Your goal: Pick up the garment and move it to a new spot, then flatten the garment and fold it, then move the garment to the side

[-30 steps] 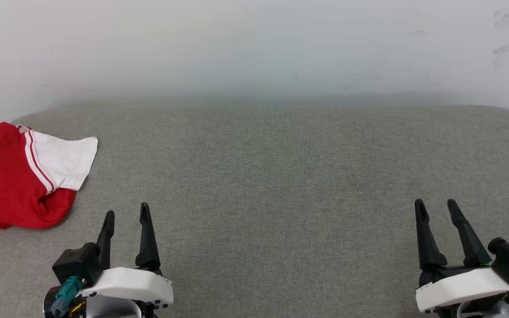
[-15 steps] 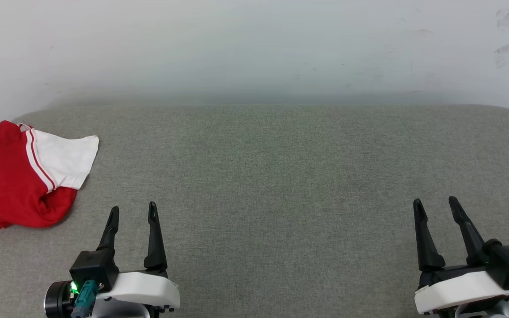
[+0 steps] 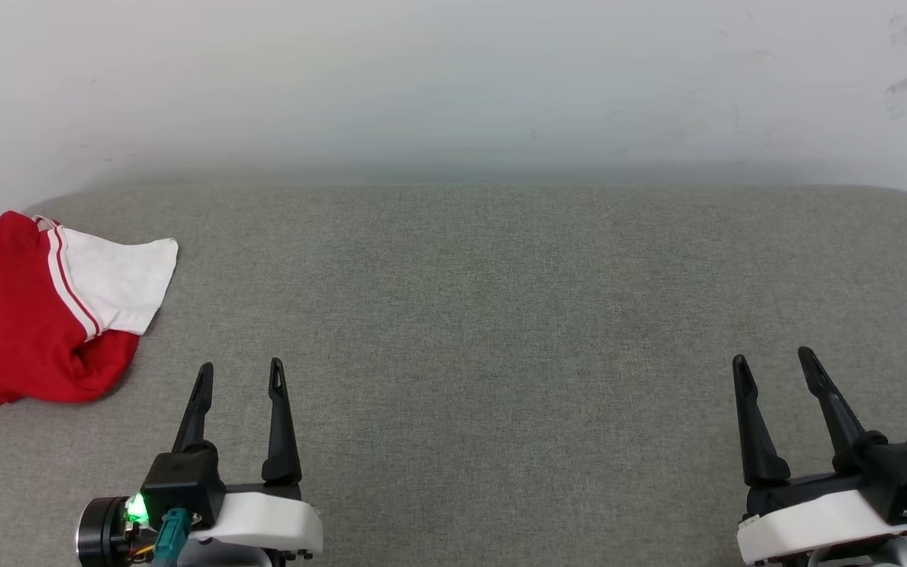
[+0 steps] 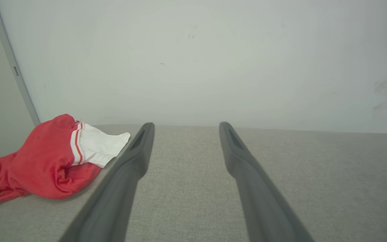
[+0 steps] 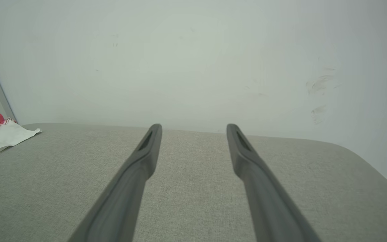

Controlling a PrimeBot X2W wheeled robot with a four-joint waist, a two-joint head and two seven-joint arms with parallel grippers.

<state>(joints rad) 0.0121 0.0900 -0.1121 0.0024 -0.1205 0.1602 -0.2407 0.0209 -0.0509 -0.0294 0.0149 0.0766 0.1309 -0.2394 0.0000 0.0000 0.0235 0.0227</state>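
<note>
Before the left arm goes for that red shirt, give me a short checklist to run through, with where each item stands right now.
1. Left pincer open and empty: ok.
2. Right pincer open and empty: ok.
3. Garment in view and touching neither pincer: ok. It lies crumpled at the far left of the grey surface.
4. Path from the left pincer to the garment: ok, just grey surface between them.
5. Garment fully on the surface: cannot tell. Its left end runs to the edge of the head view.
6. Which side of the garment faces up: cannot tell, because it is bunched.
</note>
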